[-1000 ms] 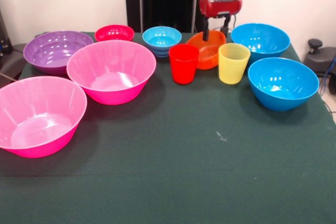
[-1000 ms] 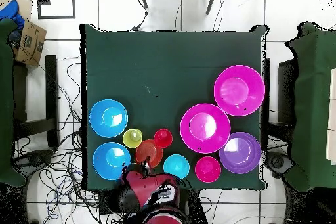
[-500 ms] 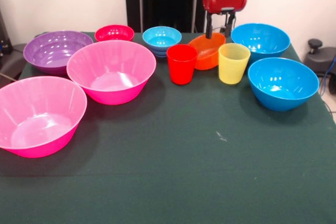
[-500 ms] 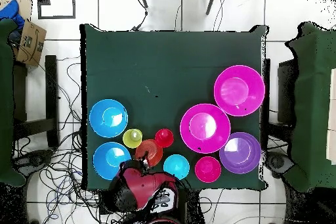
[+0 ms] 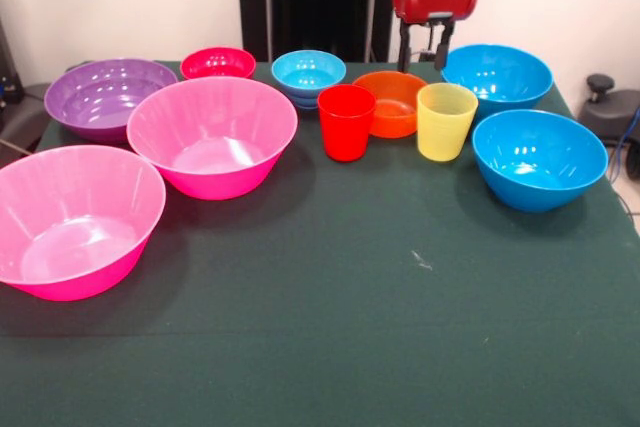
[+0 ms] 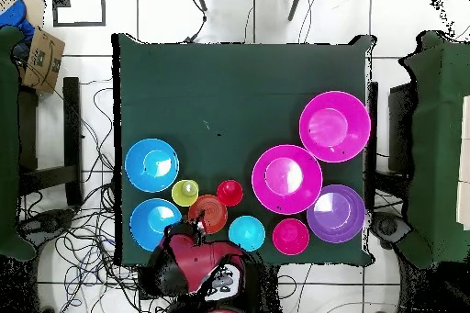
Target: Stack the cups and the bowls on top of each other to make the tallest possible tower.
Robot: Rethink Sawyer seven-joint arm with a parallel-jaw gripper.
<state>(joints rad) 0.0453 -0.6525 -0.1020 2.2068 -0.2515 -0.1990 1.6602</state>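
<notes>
Sawyer's gripper [image 5: 423,50] hangs above the far rim of the small orange bowl [image 5: 394,102], its two fingers apart with clear space between them and nothing in their grasp. That bowl sits level on the green table [image 5: 330,327], between the red cup [image 5: 346,122] on its left and the yellow cup [image 5: 444,121] on its right, both standing upright just in front of it.

No tower exists yet: every piece rests separately on the cloth, so the build looks to be at its very start.

To the right, two large blue bowls [image 5: 538,159] sit one behind the other. To the left of the orange bowl is the small light-blue bowl [image 5: 308,75], then the small red bowl [image 5: 217,63], both along the far edge. Further left and nearer are the purple bowl [image 5: 107,97] and two large pink bowls [image 5: 211,135], mouths up.

From overhead, the gripper [image 6: 195,232] lies at the table's robot-side edge, just beside the orange bowl, drawing up and away from its thin rim, the only easy grip.
</notes>
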